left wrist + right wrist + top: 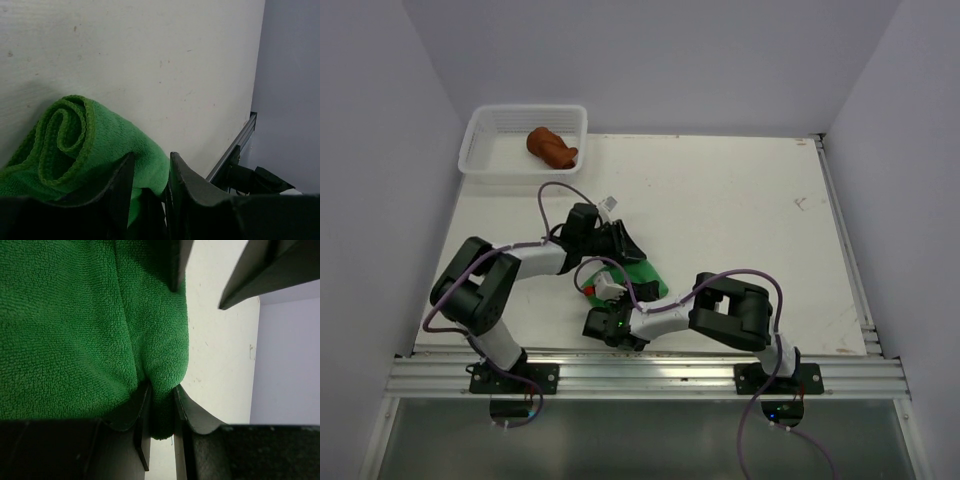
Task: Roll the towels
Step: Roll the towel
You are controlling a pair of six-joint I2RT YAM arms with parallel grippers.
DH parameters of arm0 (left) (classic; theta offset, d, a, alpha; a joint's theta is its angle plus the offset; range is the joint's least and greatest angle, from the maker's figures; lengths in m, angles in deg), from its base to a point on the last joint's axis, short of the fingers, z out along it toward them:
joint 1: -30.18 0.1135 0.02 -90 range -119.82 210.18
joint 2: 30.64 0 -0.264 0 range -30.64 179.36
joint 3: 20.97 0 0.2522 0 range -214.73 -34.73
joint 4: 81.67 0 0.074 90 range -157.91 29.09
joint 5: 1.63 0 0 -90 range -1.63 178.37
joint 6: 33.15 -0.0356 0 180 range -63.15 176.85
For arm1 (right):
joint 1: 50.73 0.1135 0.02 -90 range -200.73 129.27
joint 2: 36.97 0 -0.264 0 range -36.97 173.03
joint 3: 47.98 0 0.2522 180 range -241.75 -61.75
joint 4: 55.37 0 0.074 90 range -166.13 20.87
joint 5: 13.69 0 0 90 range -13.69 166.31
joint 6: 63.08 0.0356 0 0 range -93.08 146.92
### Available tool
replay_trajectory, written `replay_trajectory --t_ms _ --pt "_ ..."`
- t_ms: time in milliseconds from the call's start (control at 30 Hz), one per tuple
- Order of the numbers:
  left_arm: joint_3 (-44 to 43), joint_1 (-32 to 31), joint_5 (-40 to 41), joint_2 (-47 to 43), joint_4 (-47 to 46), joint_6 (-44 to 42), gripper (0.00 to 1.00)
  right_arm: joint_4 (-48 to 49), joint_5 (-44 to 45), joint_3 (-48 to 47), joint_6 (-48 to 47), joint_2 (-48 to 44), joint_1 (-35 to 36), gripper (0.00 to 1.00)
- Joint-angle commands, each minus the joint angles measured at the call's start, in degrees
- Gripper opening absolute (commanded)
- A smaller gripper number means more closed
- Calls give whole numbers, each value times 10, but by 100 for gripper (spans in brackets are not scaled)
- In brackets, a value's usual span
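Observation:
The bright green towel [642, 274] lies rolled near the table's front middle, between my two grippers. Its spiral end [64, 141] shows in the left wrist view. My left gripper [151, 156] is part open by an outer fold of that roll. My right gripper [161, 387] pinches another fold of the same green towel [75, 325] from the near side. Seen from above, the left gripper [623, 245] is at the roll's far edge and the right gripper [608, 293] at its near left. The rust-brown towel [552, 147] sits bundled in the basket.
A white mesh basket [485, 150] stands at the table's far left corner. The table's metal rail [640, 377] runs along the near edge, and another rail [840, 240] runs down the right side. The left gripper's fingers [247, 275] show at the top of the right wrist view.

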Motion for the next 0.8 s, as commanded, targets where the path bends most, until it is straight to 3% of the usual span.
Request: replay_trajectory --t_ms 0,333,767 --pt "-7 -2 -13 31 -20 -23 38 7 -56 -2 20 17 3 0" --pt "-33 -1 29 80 31 -66 38 24 -68 24 40 -33 2 0" --pt "-8 -2 68 57 29 -58 37 34 -105 96 128 -211 -7 29"
